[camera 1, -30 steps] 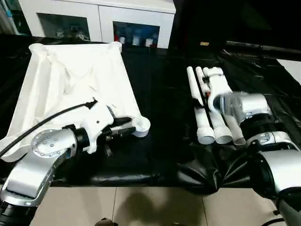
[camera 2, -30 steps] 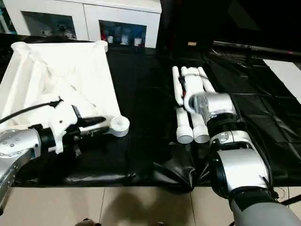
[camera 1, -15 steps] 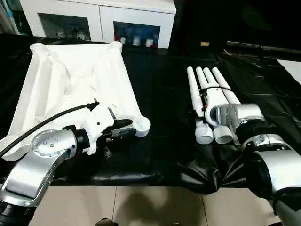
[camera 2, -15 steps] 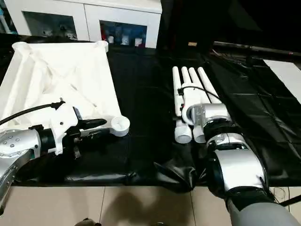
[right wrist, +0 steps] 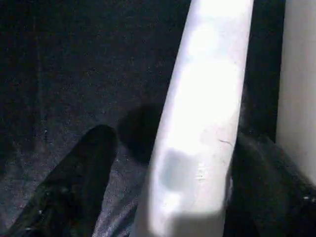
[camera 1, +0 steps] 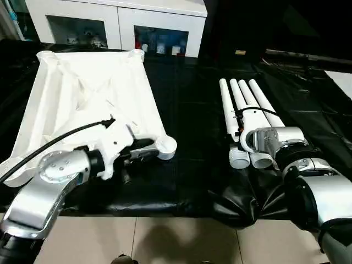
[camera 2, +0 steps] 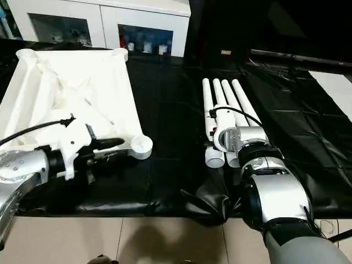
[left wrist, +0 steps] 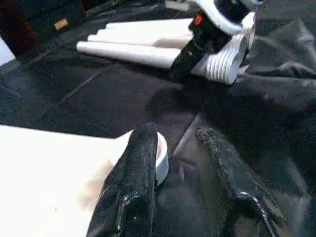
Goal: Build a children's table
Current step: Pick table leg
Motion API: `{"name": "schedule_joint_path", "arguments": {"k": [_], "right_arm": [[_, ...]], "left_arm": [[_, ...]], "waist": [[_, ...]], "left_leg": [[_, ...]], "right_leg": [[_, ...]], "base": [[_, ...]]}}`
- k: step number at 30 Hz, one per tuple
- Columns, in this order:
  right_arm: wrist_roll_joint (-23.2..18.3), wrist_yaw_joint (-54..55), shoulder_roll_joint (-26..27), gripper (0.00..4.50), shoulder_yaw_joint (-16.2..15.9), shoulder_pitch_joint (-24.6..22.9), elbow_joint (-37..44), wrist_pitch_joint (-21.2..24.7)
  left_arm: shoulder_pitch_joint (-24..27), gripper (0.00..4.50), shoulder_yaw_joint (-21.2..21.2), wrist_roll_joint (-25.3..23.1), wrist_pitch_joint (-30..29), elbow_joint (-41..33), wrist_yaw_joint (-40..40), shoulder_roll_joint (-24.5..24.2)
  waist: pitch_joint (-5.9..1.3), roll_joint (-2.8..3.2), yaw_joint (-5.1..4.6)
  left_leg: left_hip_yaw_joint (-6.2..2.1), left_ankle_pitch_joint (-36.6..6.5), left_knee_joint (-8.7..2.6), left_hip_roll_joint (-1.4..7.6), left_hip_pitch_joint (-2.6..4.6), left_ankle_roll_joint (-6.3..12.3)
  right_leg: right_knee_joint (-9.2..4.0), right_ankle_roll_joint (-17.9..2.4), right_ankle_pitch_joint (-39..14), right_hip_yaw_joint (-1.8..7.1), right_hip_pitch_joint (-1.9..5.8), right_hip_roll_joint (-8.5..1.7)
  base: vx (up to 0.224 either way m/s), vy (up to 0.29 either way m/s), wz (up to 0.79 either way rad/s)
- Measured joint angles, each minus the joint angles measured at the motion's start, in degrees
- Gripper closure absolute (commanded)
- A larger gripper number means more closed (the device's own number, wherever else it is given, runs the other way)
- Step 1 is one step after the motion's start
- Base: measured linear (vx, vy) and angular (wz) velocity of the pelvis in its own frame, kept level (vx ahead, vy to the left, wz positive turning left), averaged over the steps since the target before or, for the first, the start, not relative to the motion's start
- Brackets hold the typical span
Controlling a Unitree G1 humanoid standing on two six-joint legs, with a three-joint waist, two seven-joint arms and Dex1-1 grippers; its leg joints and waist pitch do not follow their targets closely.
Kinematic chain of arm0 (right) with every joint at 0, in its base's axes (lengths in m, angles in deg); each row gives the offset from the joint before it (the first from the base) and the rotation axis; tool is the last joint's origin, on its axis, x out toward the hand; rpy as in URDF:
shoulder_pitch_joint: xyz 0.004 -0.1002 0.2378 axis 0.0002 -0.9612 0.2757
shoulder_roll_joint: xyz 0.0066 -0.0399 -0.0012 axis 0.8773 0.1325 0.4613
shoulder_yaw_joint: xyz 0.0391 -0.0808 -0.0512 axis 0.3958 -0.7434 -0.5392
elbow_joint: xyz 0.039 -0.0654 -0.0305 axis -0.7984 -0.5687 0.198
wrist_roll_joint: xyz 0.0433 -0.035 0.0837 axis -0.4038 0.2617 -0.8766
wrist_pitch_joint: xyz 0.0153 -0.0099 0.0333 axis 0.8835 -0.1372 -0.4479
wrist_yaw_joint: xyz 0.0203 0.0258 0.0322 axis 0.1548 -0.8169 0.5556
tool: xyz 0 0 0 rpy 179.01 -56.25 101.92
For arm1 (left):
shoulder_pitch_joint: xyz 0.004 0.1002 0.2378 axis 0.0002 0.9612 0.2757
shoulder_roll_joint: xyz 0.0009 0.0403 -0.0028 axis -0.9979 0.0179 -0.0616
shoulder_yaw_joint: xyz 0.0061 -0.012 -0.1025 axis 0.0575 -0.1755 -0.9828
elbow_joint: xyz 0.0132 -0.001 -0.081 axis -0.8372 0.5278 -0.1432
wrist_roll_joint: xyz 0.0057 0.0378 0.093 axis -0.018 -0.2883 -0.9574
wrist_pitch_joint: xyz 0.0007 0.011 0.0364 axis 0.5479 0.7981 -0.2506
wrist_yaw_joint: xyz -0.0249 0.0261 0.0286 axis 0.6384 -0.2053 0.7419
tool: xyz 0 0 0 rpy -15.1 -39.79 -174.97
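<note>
I have the tabletop [camera 1: 88, 93] lying ribs-up on the left with my left gripper [left wrist: 177, 148] part-open beside its near right socket [camera 1: 166, 146] to steady it, while my right gripper [right wrist: 163, 163], open, straddles what looks like the leftmost leg [camera 1: 231, 118], not yet clamped.

Tabletop [camera 1: 88, 99] lies left, underside up, on black sheet [camera 1: 190, 110]. Four legs [camera 1: 245, 110] side by side right. Cabinet [camera 1: 115, 22] behind tabletop.

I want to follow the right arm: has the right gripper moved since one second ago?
Yes. The right gripper has moved down at the row of long white tapered tube legs, close to their wide near ends.
</note>
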Motion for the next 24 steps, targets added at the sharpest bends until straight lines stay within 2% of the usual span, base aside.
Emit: {"name": "schedule_joint_path", "arguments": {"k": [4, 10, 11, 12, 14, 19, 21, 22, 24], "right_arm": [[-0.5, 0.0, 0.2, 1.38, 0.2, 0.0, -0.2, -0.6], [-1.0, 0.7, 0.5, 1.81, 1.7, 0.0, -0.5, -1.1], [-1.1, 1.1, 0.5, 2.06, 2.3, 0.0, -0.6, -1.3], [-1.2, 1.3, 0.6, 2.06, 2.5, 0.0, -0.7, -1.5], [-1.8, 1.9, 1.2, 2.18, 3.3, 0.0, -0.8, -2.1], [-4.0, 1.8, 3.1, 2.58, 5.3, -0.2, -0.8, -4.3], [-5.5, 2.1, 3.9, 2.63, 7.0, -0.7, -0.5, -6.9], [-6.2, 2.4, 4.4, 2.66, 7.8, -1.3, 0.0, -8.3], [-7.5, 1.9, 5.4, 2.68, 9.0, -2.9, 2.3, -11.0]], "left_arm": [[0.1, 2.67, 1.3, 0.2, -1.3, 0.0, -0.5, 0.4], [0.1, 2.13, 1.3, 0.2, -2.3, 0.0, 0.9, 1.6], [0.1, 2.13, 0.7, 0.2, -2.7, 0.1, 2.4, 2.9], [0.1, 1.91, 0.0, 0.3, -2.8, 0.2, 3.6, 4.1], [0.0, 1.85, -2.0, -0.1, -2.0, 1.2, 8.6, 7.5], [-1.3, 1.45, -3.4, -1.7, -1.1, 5.1, 13.7, 8.6], [-2.5, 1.42, -3.5, -1.9, -4.1, 6.2, 14.8, 10.1], [-3.5, 1.24, -3.7, -1.4, -6.0, 6.9, 15.5, 11.1], [-6.2, 1.03, -5.7, 1.5, -9.4, 7.7, 16.7, 14.7]], "waist": [[-0.03, -0.04, -0.01], [-0.02, -0.03, -0.04], [-0.02, -0.02, -0.02], [-0.03, -0.04, -0.02], [-0.03, -0.04, -0.05], [-0.04, 0.11, -0.06], [-0.01, 0.16, 0.06], [0.00, 0.17, 0.23], [0.18, 0.52, 0.75]], "left_leg": [[0.00, 0.0, 0.00, 0.01, 0.00, 0.00], [0.00, 0.0, 0.00, 0.02, 0.01, 0.01], [0.00, 0.0, 0.00, 0.01, 0.01, 0.01], [0.00, 0.0, 0.01, 0.02, 0.00, 0.01], [0.00, 0.0, 0.02, 0.03, 0.01, 0.00], [0.00, 0.0, 0.02, 0.17, 0.07, -0.04], [0.00, 0.0, 0.02, 0.19, 0.05, -0.05], [0.00, 0.0, 0.04, 0.19, 0.04, -0.05], [0.01, 0.1, 0.15, 0.20, -0.04, -0.06]], "right_leg": [[0.01, 0.0, 0.0, -0.01, 0.00, 0.00], [0.02, 0.0, 0.0, -0.02, 0.00, 0.01], [0.02, 0.0, 0.0, 0.00, 0.00, 0.01], [0.01, 0.0, 0.0, -0.01, 0.00, 0.01], [0.01, -0.1, 0.1, -0.02, 0.01, 0.01], [0.03, -0.1, 0.1, -0.08, 0.04, 0.11], [0.03, -0.2, 0.1, -0.11, 0.04, 0.11], [0.03, -0.2, 0.1, -0.11, 0.04, 0.11], [0.02, -0.2, 0.1, -0.12, 0.05, 0.10]], "base": [[0.000, 0.000, 0.00], [0.000, 0.000, 0.00], [0.000, 0.000, 0.00], [0.000, 0.000, 0.00], [0.000, 0.000, 0.00], [0.000, 0.000, 0.00], [0.000, 0.000, 0.00], [0.000, 0.000, 0.00], [0.000, 0.000, 0.00]]}}
